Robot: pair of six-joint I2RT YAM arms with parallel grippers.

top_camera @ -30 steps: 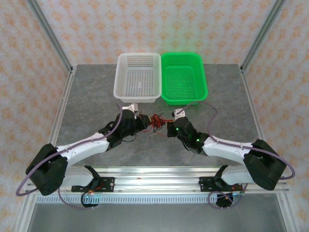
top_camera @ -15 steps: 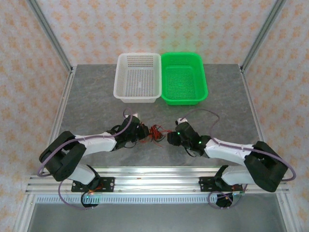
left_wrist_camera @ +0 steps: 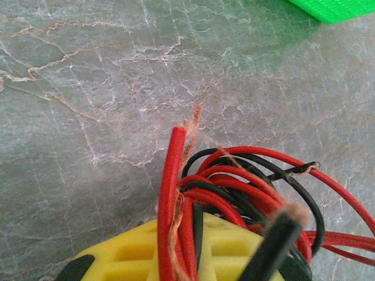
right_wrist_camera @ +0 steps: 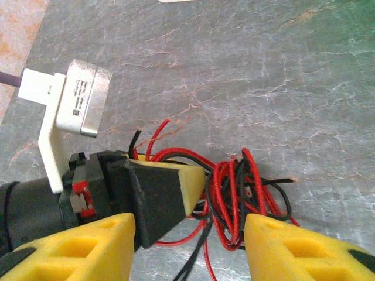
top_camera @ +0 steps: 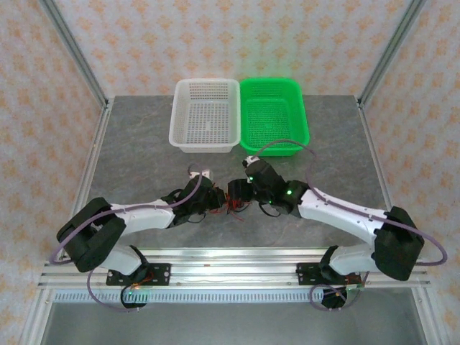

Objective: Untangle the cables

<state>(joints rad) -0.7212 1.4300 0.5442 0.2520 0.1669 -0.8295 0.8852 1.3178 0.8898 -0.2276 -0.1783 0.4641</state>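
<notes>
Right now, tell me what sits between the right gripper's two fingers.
In the right wrist view: the tangle of red and black cables, plus the tip of the left gripper, shut on that tangle.

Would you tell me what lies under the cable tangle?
Bare grey table shows beneath the cables. The left pincer clamps one end, so the strands between its pads are hidden.

Your left arm (top_camera: 136,213) and right arm (top_camera: 338,215) wear white shells over black joints; lilac cables (top_camera: 284,141) trail both, green lamps (top_camera: 287,191) dot the right one, and the right gripper (right_wrist_camera: 187,234) has yellow hollowed fingers (right_wrist_camera: 82,246).
</notes>
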